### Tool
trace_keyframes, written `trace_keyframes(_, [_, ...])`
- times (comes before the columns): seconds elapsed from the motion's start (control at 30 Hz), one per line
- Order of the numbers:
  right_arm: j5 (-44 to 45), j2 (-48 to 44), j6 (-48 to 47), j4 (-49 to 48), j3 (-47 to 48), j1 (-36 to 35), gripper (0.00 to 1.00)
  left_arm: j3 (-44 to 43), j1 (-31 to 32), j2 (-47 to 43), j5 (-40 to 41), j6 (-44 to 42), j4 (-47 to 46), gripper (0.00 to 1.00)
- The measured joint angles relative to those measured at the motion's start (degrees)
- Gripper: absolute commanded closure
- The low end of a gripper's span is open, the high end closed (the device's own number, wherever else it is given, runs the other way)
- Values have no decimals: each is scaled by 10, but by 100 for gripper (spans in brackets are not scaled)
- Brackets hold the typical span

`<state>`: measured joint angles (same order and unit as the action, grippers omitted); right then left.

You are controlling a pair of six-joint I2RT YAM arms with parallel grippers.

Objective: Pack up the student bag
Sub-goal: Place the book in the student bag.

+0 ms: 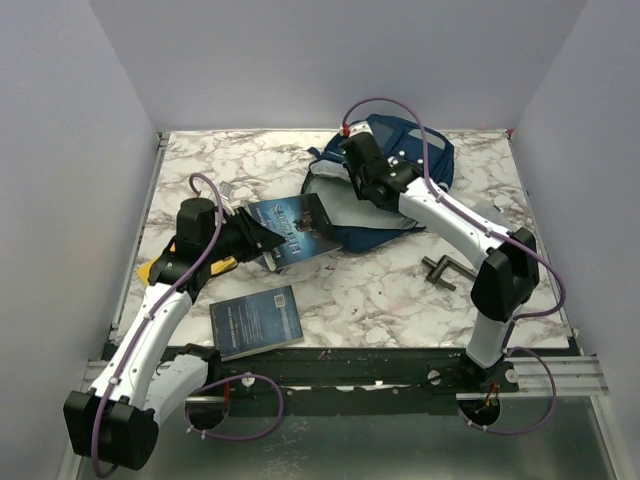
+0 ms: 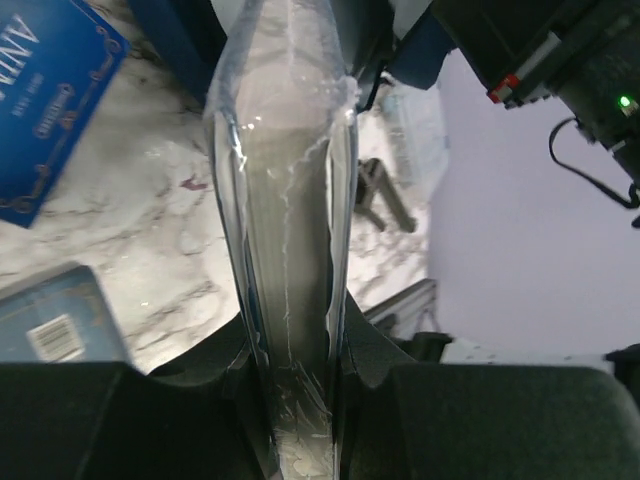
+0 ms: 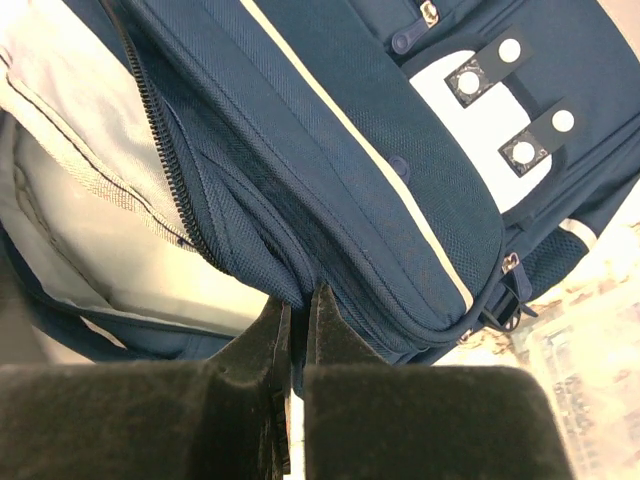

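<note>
Snugly, left gripper clamps glossy book; right gripper, woven bag.

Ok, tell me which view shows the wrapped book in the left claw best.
Top external: the book shows its dark cover face-on. Left wrist sees only its plastic-wrapped edge; right wrist misses it.

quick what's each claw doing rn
Left claw: closed, holding the wrapped book.
Right claw: closed, pinching the bag at its edge.
</note>
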<state>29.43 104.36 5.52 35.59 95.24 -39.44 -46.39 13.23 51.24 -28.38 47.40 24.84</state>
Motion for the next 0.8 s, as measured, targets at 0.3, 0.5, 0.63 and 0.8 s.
trace_keyframes(0.3, [-83,-8,113,51,68,44,99,51,33,91,20,206,-155,100])
trace_keyframes(0.5, [-119,-11,140,60,81,53,99,30,82,157,67,268,-216,100])
trace_keyframes(0.63, [-141,-11,154,67,90,54,99,-3,118,223,107,297,-266,100])
trace_keyframes(0.8, [-163,-11,166,82,124,60,99,-24,150,298,152,320,-334,100])
